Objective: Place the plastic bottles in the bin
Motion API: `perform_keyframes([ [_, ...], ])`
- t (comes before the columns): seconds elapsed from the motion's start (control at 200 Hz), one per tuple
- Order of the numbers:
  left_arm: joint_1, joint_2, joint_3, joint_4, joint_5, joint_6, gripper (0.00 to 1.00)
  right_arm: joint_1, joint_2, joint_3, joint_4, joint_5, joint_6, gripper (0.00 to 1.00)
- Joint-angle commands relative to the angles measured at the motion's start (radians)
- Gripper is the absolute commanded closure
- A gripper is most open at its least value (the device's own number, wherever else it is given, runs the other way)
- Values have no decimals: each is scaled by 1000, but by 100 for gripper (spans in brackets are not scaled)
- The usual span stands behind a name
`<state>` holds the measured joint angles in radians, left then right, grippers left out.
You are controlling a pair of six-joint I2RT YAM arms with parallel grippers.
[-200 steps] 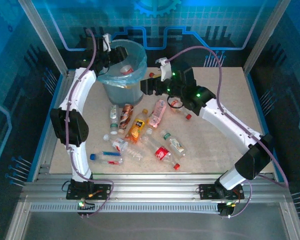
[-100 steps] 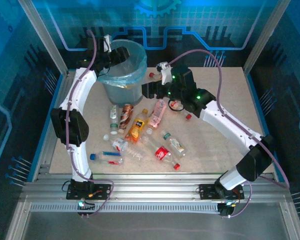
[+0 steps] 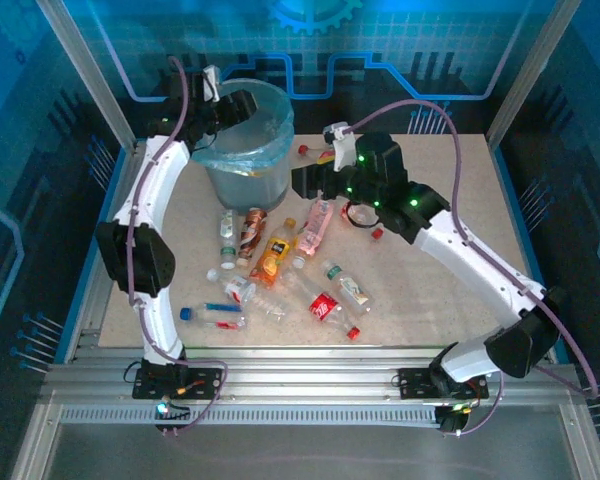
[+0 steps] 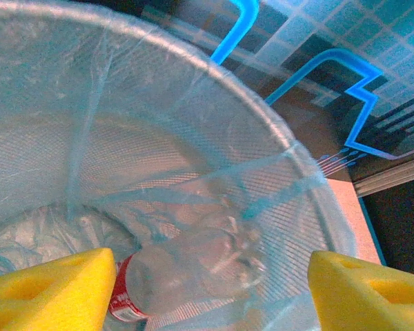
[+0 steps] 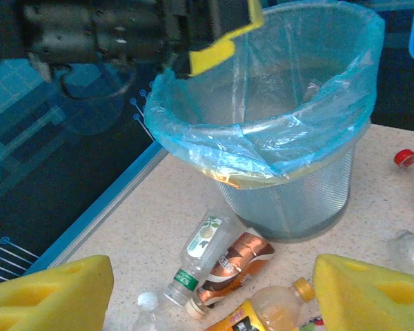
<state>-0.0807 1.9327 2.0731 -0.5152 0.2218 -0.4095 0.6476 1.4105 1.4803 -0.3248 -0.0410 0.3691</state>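
The bin (image 3: 248,150) is a grey mesh basket lined with a light-blue bag, at the back left of the table. My left gripper (image 3: 242,105) hangs open over its rim, yellow pads (image 4: 48,289) wide apart with nothing between them. Below it a clear bottle with a red label (image 4: 186,272) lies on the bag at the bottom. My right gripper (image 3: 302,180) hovers open just right of the bin. Between its pads (image 5: 372,296) I look down on a green-labelled bottle (image 5: 203,255), a brown one (image 5: 238,265) and an orange one (image 5: 269,310).
More bottles lie scattered mid-table: pink (image 3: 316,222), red-labelled (image 3: 325,306), green-capped (image 3: 348,286), blue-capped (image 3: 212,315), and a crushed clear one (image 3: 250,293). A red-capped bottle (image 3: 306,151) lies right of the bin. Blue rails border the table on both sides.
My left gripper opened wider and the red-labelled bottle dropped from the rim into the bin. My right arm swung slightly rightward, its gripper still facing the bin.
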Motion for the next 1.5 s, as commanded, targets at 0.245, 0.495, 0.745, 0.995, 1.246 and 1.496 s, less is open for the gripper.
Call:
perform_keyframes([
  [0.245,-103,-457,-249,15,-65,172,25,-40,-103,-64,-304,138,-233,20],
  [0.495,-382,-780,-689,68,-124,384,24,-205,-14,-100,-395,82,-297,17],
  [0.745,-554,-866,-954,75,-95,365,25,-275,277,-24,-350,93,-509,17],
  [0.995,-624,-841,-1079,140,-113,286,25,-331,525,99,-311,75,-582,15],
  [1.246,-626,-851,-1121,175,-173,256,25,-333,701,226,-381,27,-671,17],
  [1.496,-625,-889,-1126,173,-201,261,24,-348,731,243,-375,49,-691,20],
])
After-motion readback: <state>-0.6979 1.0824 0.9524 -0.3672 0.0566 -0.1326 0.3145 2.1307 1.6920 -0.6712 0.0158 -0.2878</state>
